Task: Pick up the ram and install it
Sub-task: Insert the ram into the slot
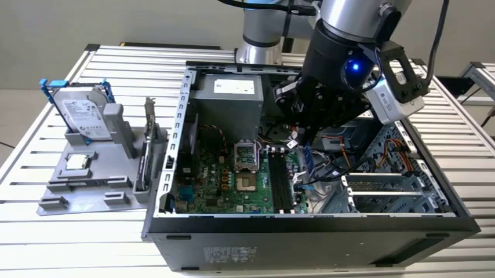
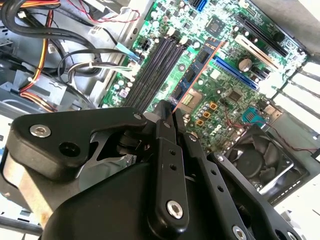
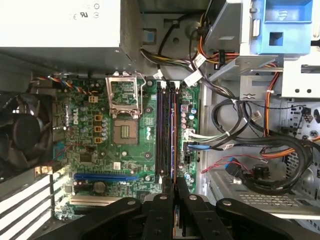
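**Ram pinched over the memory slots, cables close on one side**

We start at the exterior view's left. On the slatted table (image 1: 31, 150) a grey holder (image 1: 77, 191) carries a hard drive in a blue frame (image 1: 83, 116), a small square chip (image 1: 77, 162) and an upright expansion card (image 1: 149, 124). All of these stand outside the case wall (image 1: 174, 145), well apart from the arm.

Inside the open computer case, the grey power supply (image 1: 228, 101) fills the far corner. Below it on the green board lies the processor socket (image 1: 243, 153), and just beside that run the black memory slots (image 1: 280, 179).

The gripper (image 3: 173, 182) hangs above those slots. Its fingers are pressed together on the ram (image 2: 192, 75), which we see edge-on, reaching out from the fingertips along the line of the slots. We cannot tell whether it touches a slot.

Further toward the exterior view's right, a bundle of cables (image 1: 332, 165) crowds near the slots, and the drive cage (image 1: 395, 191) walls that side. The socket side of the slots is flat board, with more open room.
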